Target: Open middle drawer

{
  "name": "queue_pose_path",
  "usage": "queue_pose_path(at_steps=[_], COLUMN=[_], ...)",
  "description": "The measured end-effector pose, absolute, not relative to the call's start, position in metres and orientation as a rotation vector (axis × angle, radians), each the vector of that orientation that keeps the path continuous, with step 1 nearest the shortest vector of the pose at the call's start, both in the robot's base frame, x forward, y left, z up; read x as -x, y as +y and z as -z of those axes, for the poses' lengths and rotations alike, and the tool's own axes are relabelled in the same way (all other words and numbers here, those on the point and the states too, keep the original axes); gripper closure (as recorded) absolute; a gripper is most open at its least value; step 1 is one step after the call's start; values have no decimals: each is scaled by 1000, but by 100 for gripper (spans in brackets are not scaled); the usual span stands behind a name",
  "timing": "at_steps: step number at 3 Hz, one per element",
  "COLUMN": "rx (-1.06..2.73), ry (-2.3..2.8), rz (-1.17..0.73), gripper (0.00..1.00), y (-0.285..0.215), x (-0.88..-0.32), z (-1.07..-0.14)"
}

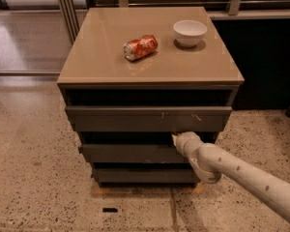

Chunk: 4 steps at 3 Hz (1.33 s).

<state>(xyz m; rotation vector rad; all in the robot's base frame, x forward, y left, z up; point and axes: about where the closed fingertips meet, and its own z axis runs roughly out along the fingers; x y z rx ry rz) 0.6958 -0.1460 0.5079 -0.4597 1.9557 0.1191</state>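
The middle drawer (pixel 130 153) is a dark grey-brown flat front, second of three in a low cabinet, below a wider top front (pixel 145 118) with white scratch marks. My gripper (pixel 176 138) is at the upper right edge of the middle drawer's front, reaching into the dark gap above it. The white arm (pixel 241 173) comes in from the lower right and hides the drawer's right end. The fingers are hidden in the gap.
A crushed orange can (pixel 140 47) lies on its side on the tan cabinet top (pixel 101 57), with a white bowl (pixel 189 32) at the back right. The narrowest bottom drawer (pixel 140 175) sits above a speckled floor. A dark wall stands to the right.
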Motion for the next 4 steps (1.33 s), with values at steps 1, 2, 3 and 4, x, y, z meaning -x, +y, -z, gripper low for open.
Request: queue_pose_path(at_steps=[1,2,3,4], rx=[461,478,489,489], ry=[1949,2011,2109,2109], rz=[-119,-103,-90,-90], gripper=[100,100,100,100], y=[-144,-143,-142,-142], x=[-697,-700,-700,-701], z=[-511,-482,-441,-446])
